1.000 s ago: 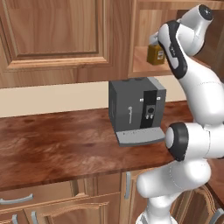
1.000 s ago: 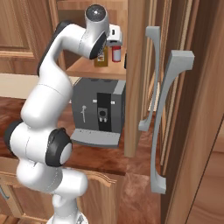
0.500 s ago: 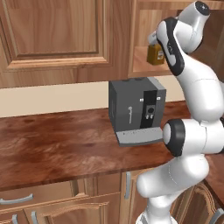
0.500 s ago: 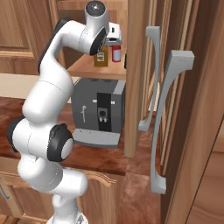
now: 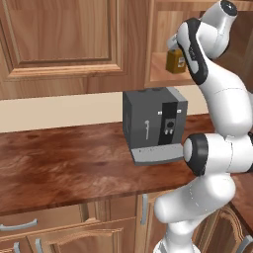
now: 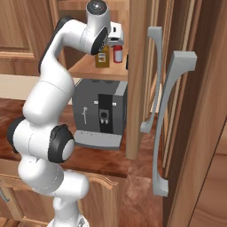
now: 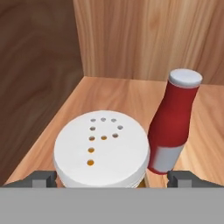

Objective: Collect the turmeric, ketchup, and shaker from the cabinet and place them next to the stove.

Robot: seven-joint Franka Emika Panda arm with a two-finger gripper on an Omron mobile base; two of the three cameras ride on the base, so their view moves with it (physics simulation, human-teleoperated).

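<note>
Two fingertips of the gripper, wide open, flank the turmeric; advance squarely, avoiding the ketchup alongside.

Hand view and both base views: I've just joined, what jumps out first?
In the hand view, the turmeric jar's white perforated lid sits close below the camera, between the open gripper's fingertips, with the ketchup bottle upright right beside it on the cabinet shelf. From the base, the white arm reaches up into that cabinet above a grey coffee machine on the brown counter.
</note>
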